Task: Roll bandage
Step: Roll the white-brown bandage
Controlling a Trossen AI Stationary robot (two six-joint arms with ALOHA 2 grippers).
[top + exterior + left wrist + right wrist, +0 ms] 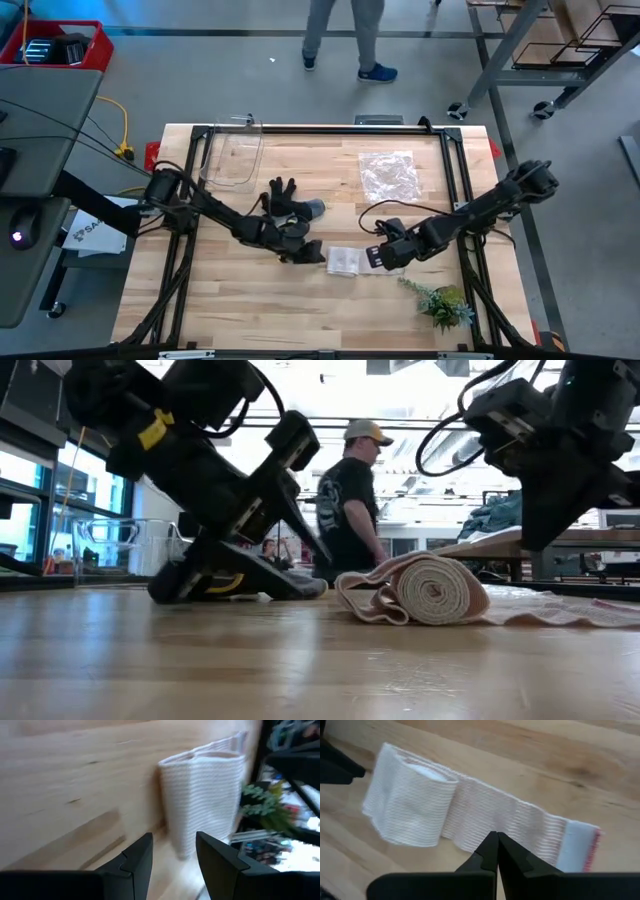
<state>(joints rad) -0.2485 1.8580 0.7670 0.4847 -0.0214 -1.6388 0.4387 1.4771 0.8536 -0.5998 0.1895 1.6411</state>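
The white bandage (pixel 343 261) lies on the wooden table, partly wound into a loose roll (pixel 412 807). A short flat tail (pixel 520 825) runs out from the roll to an end with a red-stitched edge (pixel 580 847). In the low view the roll (pixel 435 590) shows its spiral end and rests on its side. My left gripper (pixel 175 852) is open and slants down at the roll from the table's left, fingertips just short of it. My right gripper (pixel 496 842) is shut and hangs above the flat tail, clear of it.
A black-and-grey glove (pixel 285 195) lies behind the left arm. A clear plastic tub (pixel 235 155) stands at the far left and a crinkly clear bag (pixel 388 175) at the far right. A green sprig (pixel 445 302) lies near the front right. A person (pixel 350 500) stands beyond the far edge.
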